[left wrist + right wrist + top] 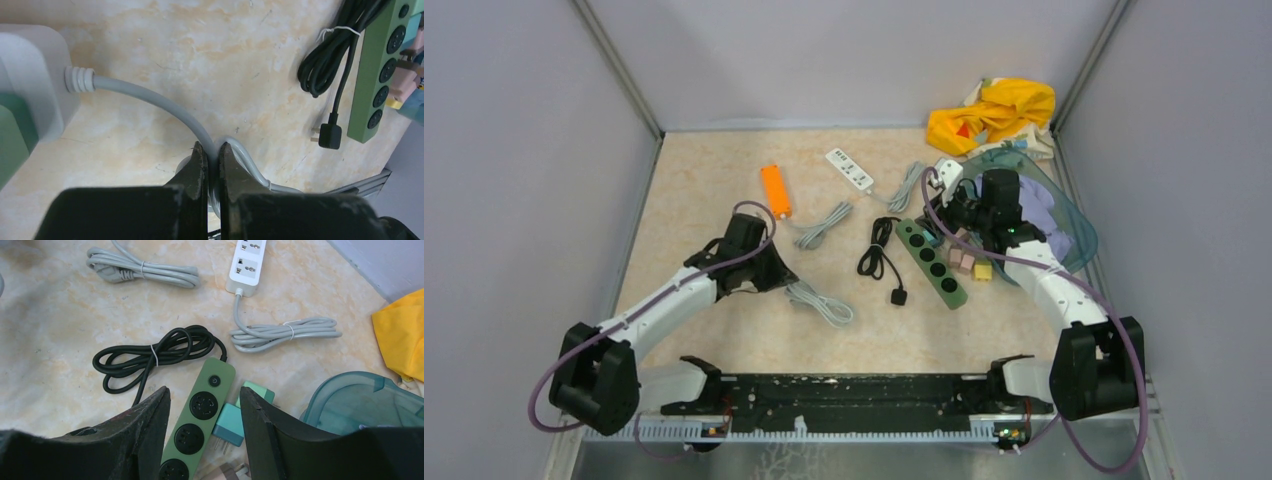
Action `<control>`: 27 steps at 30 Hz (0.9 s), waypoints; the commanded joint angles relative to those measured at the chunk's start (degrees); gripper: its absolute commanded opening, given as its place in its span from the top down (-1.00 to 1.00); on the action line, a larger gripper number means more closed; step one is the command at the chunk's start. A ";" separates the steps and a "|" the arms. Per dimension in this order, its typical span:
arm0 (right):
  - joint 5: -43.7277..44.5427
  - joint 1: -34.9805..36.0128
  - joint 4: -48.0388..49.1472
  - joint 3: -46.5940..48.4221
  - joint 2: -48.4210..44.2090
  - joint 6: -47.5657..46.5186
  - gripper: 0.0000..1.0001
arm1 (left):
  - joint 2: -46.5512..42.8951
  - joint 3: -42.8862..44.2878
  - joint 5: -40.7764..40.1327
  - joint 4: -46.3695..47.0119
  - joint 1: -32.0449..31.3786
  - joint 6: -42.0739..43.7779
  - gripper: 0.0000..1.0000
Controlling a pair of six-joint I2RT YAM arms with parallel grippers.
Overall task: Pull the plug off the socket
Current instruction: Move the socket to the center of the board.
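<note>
In the left wrist view a white socket block (pixel 31 80) lies at the left edge, with a green body (pixel 11 142) against it that is mostly cut off. A grey cable (pixel 150 97) leaves the block and curves into my left gripper (pixel 211 147), which is shut on it just above the table. From above, the left gripper (pixel 769 272) sits beside the grey cable's coil (pixel 821 304) and hides the white block. My right gripper (pixel 204 390) hangs open over the green power strip (pixel 202 412), whose visible sockets are empty. It is near that strip's far end in the top view (pixel 954 212).
A black cable (pixel 879 248) with a loose black plug (pixel 900 297) lies left of the green strip. Teal adaptors (pixel 231 422) and a pink one (pixel 227 472) lie at its right. An orange strip (pixel 775 190), a white strip (pixel 849 168), a teal bin (pixel 1044 205) and yellow cloth (pixel 994 110) stand farther back.
</note>
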 commanded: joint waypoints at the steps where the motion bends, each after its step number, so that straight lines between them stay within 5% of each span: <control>1: -1.06 -0.07 1.25 0.51 -2.20 -0.65 -0.08 | -2.78 -2.71 -1.78 4.87 -4.06 -6.27 1.00; 9: -1.20 -0.07 1.24 0.51 -1.98 -0.61 -0.08 | -3.76 -6.13 -6.36 13.74 -12.97 -16.18 1.00; 27: -1.38 -0.07 1.20 0.51 -1.98 -0.70 -0.08 | 13.21 -0.77 -6.11 29.09 -27.22 -20.46 0.97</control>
